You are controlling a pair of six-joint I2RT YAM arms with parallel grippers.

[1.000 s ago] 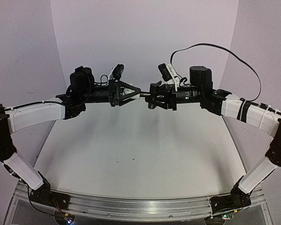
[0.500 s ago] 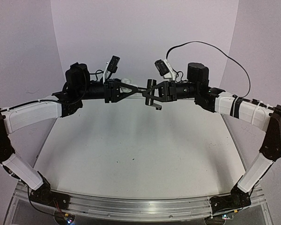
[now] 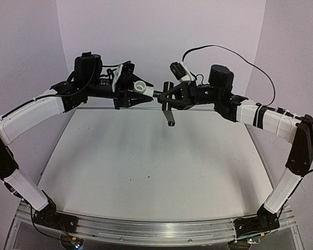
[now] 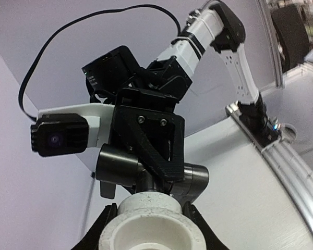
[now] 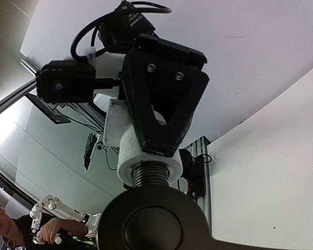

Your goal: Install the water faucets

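The left jaws are clamped on the white fitting (image 3: 141,86), one on each side of its round body, with its open mouth clear of the grip. The right jaws are closed on the black spout (image 3: 168,107), which hangs down below them with its crossbar just above. The two sets of jaws face each other tip to tip, high over the worktop (image 3: 146,166), so the parts meet in the gap between them. From the right wrist, a threaded stub (image 5: 150,174) runs from the spout into the fitting's collar; how deep it sits I cannot tell.

Both parts look light and stiff. The plastic is smooth and likely to spin in a loose grip, so squeeze its body squarely. The spout is best held close to the thread, since its long end would act as a lever and could tilt the thread.
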